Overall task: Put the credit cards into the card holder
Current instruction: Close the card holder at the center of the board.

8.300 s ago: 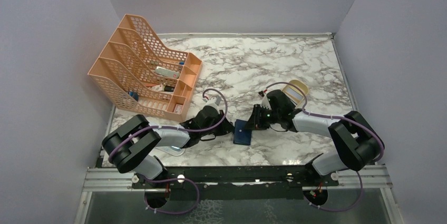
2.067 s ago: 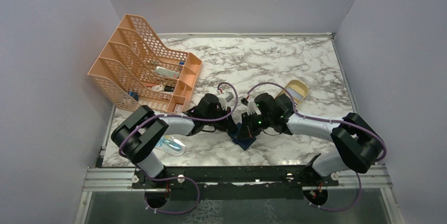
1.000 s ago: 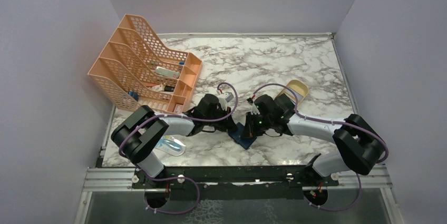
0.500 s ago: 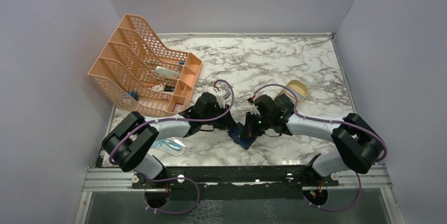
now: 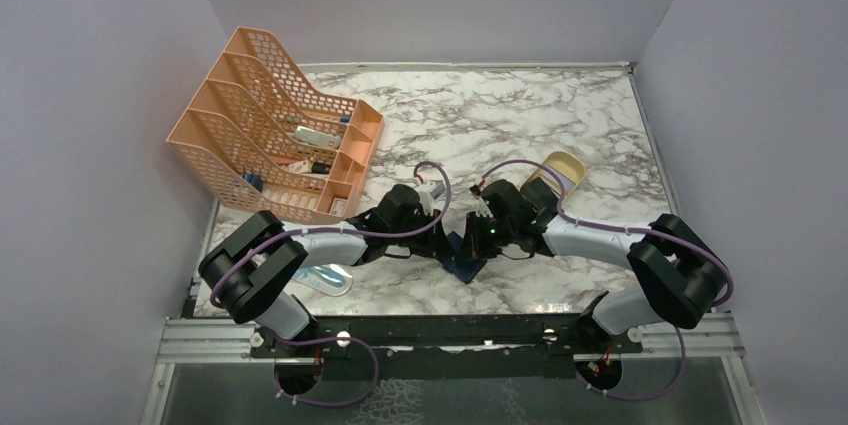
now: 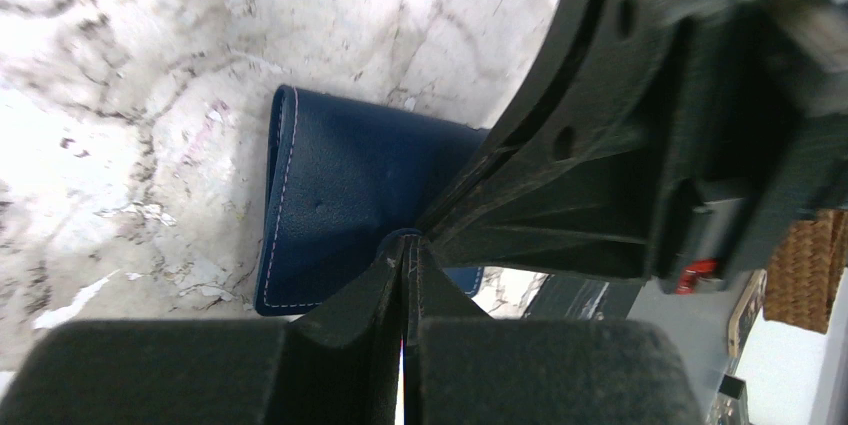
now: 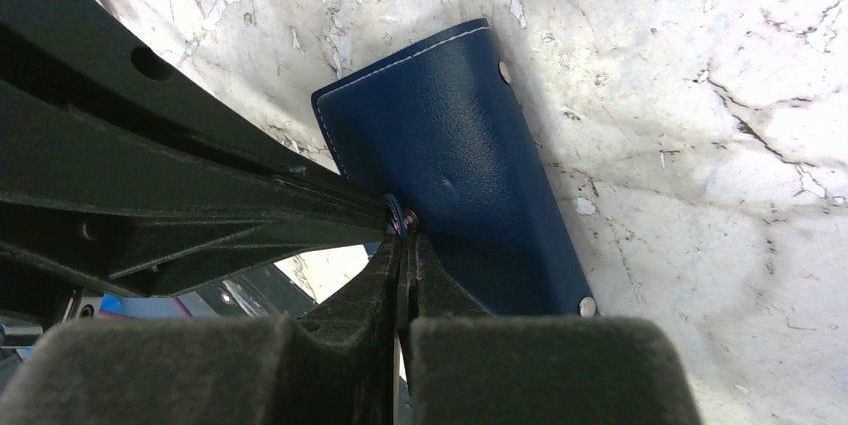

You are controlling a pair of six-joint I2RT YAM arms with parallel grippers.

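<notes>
Left tool & right tool, jaws together, meet at card holder edge: could clash or skid it w/o opening it.

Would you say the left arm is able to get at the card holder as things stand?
Probably yes: the left gripper is shut right at the card holder's edge, opposite the right gripper.

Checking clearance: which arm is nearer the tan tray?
Right. The right arm passes close beside the tan tray, reaching left to the card holder. The left arm lies beyond the holder, well to the tray's left.
</notes>
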